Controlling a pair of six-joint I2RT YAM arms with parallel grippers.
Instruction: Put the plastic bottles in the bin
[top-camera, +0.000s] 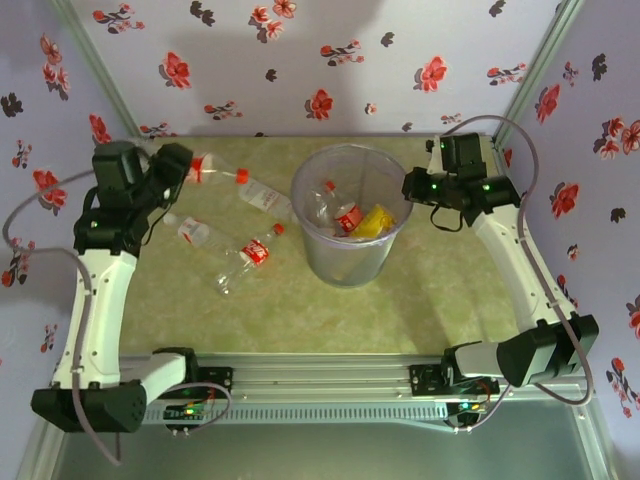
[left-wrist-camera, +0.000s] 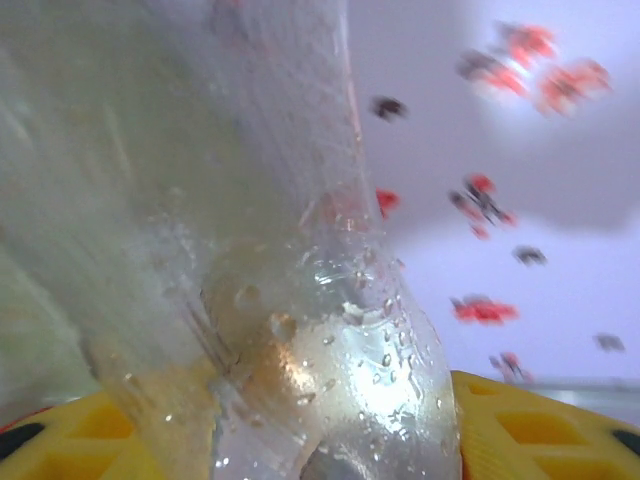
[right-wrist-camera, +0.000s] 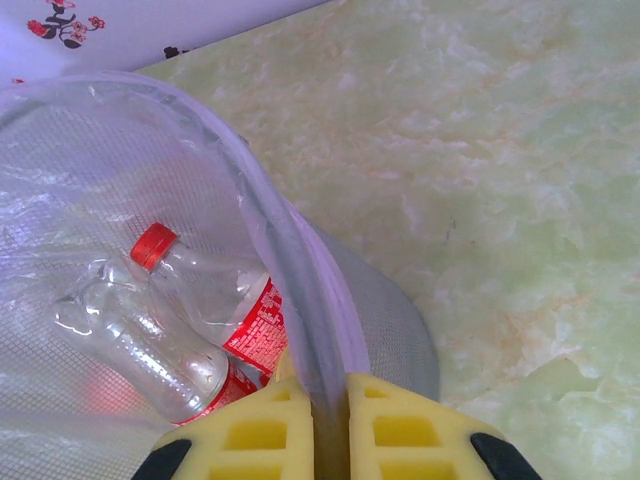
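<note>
**Plastic bottles: some binned, one in L gripper, three loose**

Plastic bottles sit in two groups in the top view. Inside the bin (top-camera: 346, 268), mid-frame, are a red-label bottle (top-camera: 348, 218) w/ red cap and a yellow object (top-camera: 376, 222). The R wrist view shows that red-label bottle (right-wrist-camera: 258, 320) lying against the bin wall (right-wrist-camera: 255, 190), w/ a second clear bottle (right-wrist-camera: 140, 340) alongside it.

Three lie loose on the table (top-camera: 460, 290), left of the bin:
- a red-cap bottle (top-camera: 262, 194), its base just beside the bin's left rim
- a white-cap bottle (top-camera: 190, 231)
- another red-label bottle (top-camera: 254, 251), lowest of the three

L gripper (top-camera: 186, 165), upper left, is clamped on a held bottle (top-camera: 208, 163). In the L wrist view this bottle (left-wrist-camera: 330, 340) is clear, w/ droplets on it, and stands between the yellow pads (left-wrist-camera: 545, 430). It's too close and blurred to tell more.

R gripper (top-camera: 409, 189) is at the bin's right rim. In the R wrist view its pads (right-wrist-camera: 255, 435) are together, pinching the rim between them.

Room:
- Open tabletop lies right of the bin and in the strip below it, down to the metal rail (top-camera: 330, 372) at lower frame.
- The bin's far rim is near the floral back wall (top-camera: 300, 60).
- The loose bottles crowd the left side, between the L arm and the bin.
</note>
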